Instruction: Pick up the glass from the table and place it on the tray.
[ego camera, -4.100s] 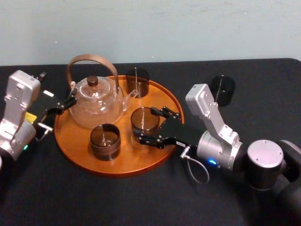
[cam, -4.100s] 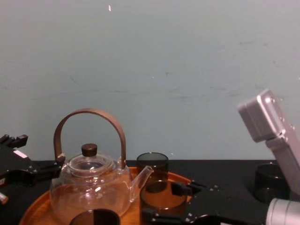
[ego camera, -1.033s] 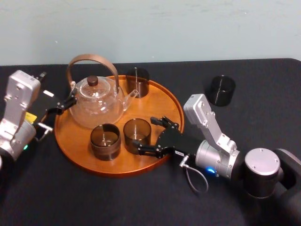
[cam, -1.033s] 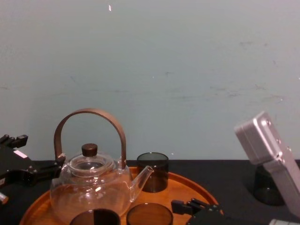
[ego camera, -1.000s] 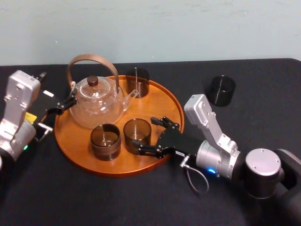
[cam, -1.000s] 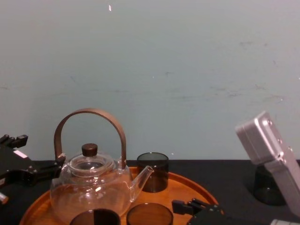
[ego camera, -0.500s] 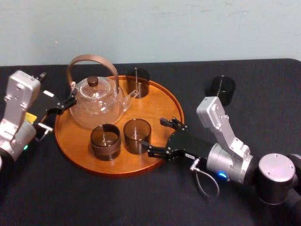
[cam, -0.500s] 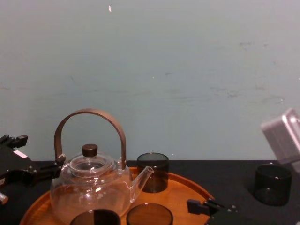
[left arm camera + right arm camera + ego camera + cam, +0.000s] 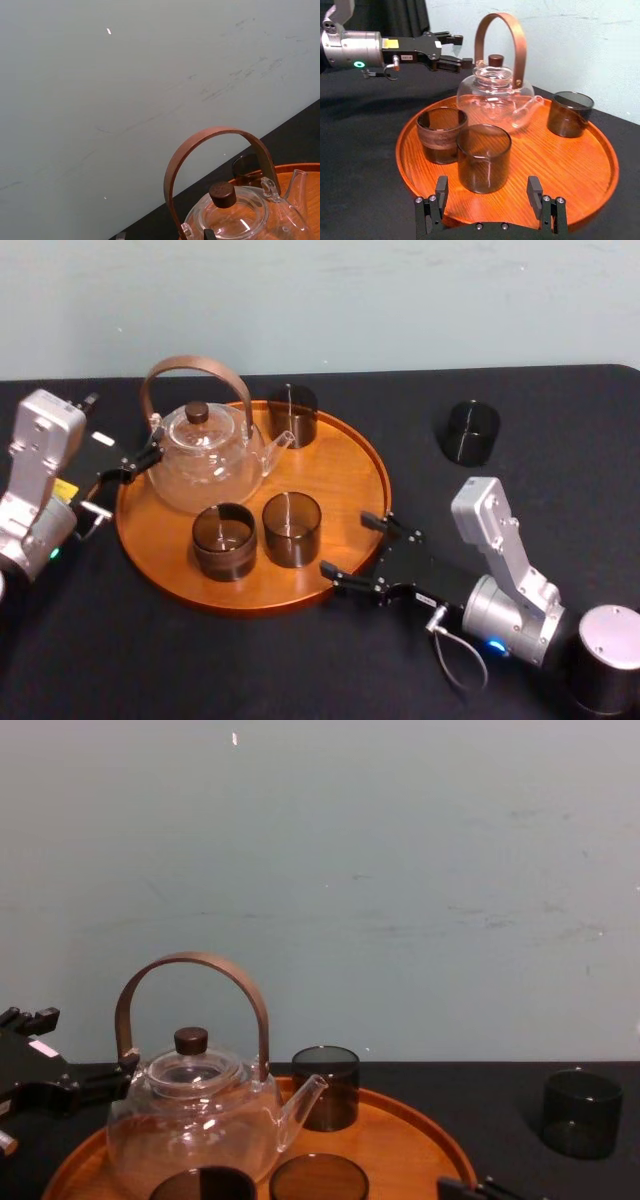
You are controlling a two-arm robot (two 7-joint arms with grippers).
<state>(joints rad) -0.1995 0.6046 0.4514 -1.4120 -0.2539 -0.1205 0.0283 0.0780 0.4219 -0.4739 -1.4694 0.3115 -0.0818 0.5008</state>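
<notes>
The glass (image 9: pixel 291 528) stands on the tray (image 9: pixel 345 470), just before the teapot (image 9: pixel 205 460) — likely light, slick and brittle, best pinched across its wall. Right gripper (image 9: pixel 342 542) gapes empty at the tray's near rim; left gripper (image 9: pixel 140 462) rests spread beside the tray.

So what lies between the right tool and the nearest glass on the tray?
A bare strip of the tray and its rim, shown in head and right wrist views.

Looks like a lab: black table (image 9: pixel 560 420), bare pale-green wall (image 9: pixel 400 870).
</notes>
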